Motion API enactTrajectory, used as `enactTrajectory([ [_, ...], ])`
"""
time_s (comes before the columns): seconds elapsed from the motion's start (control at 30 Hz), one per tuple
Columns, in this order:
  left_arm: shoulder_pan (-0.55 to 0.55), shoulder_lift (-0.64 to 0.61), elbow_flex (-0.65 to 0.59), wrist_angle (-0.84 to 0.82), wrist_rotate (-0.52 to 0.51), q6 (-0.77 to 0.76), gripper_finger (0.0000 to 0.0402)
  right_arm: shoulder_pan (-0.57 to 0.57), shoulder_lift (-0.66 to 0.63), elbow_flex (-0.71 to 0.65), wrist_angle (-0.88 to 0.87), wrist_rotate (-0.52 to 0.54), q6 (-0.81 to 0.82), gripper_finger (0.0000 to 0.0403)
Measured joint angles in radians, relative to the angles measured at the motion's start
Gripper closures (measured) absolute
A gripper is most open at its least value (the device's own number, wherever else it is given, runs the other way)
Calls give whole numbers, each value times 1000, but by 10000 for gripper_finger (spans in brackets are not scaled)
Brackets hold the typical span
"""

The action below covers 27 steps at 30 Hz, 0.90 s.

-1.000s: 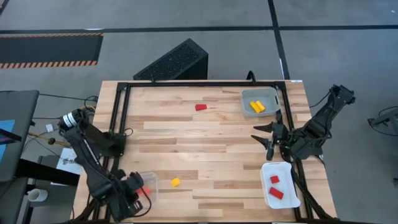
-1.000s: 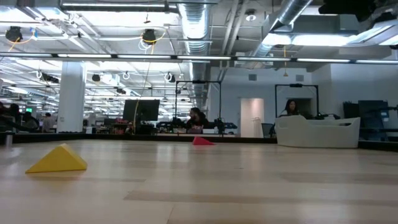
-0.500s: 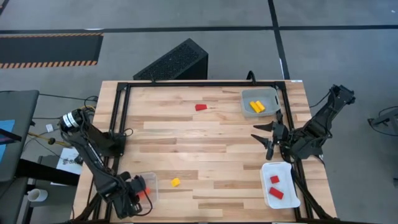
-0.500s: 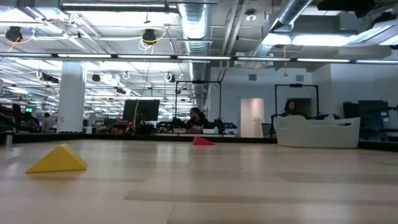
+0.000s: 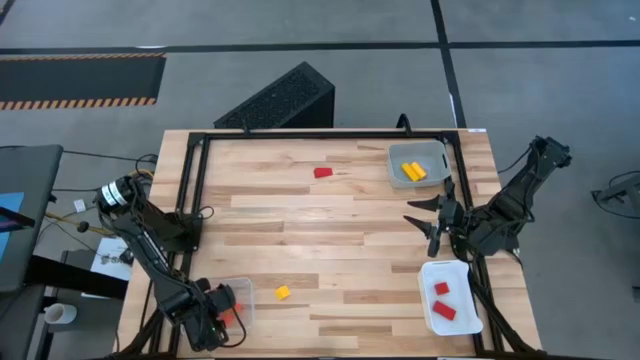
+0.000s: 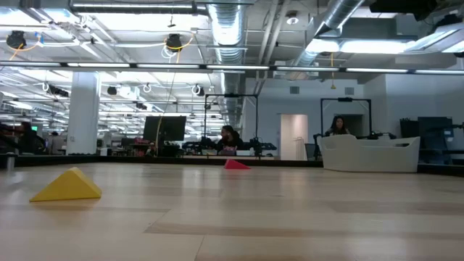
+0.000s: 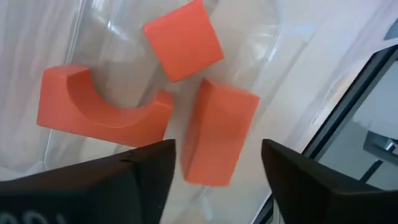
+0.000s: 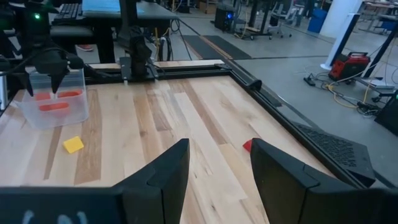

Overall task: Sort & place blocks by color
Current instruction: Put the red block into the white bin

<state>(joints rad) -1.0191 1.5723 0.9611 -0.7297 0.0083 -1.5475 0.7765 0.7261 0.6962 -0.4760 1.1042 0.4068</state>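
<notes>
Three trays show in the high view on the pale wooden table (image 5: 330,230). At the lower left corner sits a clear plastic tray (image 5: 240,300) holding orange blocks (image 5: 227,305), and the left gripper (image 5: 222,312) hangs right over it. At the upper right, a grey plastic tray (image 5: 418,163) holds two yellow blocks (image 5: 412,171). At the lower right, a white plastic tray (image 5: 450,311) holds two red blocks (image 5: 441,300). Loose on the boards: a small yellow block (image 5: 283,292) just right of the clear tray, and a red block (image 5: 322,172) near the top edge, centre. The right gripper (image 5: 428,220) hovers at the right side, between the grey and white trays, fingers spread and empty.

Down to the low view: a yellow wedge-shaped block (image 6: 67,185) sits at the left, the red block (image 6: 235,164) lies far back in the middle, and the grey tray (image 6: 370,153) stands at the right. People sit at desks in the room behind.

Left wrist view: three orange blocks lie inside the clear tray, namely a cube (image 7: 183,40), an arch-shaped piece (image 7: 99,111) and a rectangular bar (image 7: 219,132). The dark fingers (image 7: 143,171) stand apart on either side of the bar, gripping nothing.

Right wrist view: fingers (image 8: 165,171) spread, bare wood between them. Far across the table, the clear tray (image 8: 55,98) sits at the upper left with the left gripper (image 8: 53,71) above it, the yellow block (image 8: 73,144) nearby, the red block (image 8: 247,145) at centre right.
</notes>
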Motion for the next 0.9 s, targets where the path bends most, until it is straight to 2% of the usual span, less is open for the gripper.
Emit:
enactTrajectory([
  [0.17,22,-10,7,-36,39,-1,141,0,0,0,-4,0,0,210],
  [0.27,36,-54,36,-71,-19,21,139,0,2,0,-6,20,3,210],
  [0.33,38,-102,59,-101,-144,50,145,-5,13,0,-4,54,3,210],
  [0.5,39,-247,71,-112,-653,196,171,-60,40,0,3,101,3,210],
  [0.57,59,-288,71,-108,-786,282,184,-102,50,0,13,98,3,210],
  [0.63,99,-318,71,-106,-827,377,197,-153,56,0,20,74,3,210],
  [0.8,242,-351,71,-12,-863,645,219,-308,60,0,21,-109,-4,210],
  [0.9,340,-350,55,65,-808,791,228,-409,73,0,60,-207,-67,210],
])
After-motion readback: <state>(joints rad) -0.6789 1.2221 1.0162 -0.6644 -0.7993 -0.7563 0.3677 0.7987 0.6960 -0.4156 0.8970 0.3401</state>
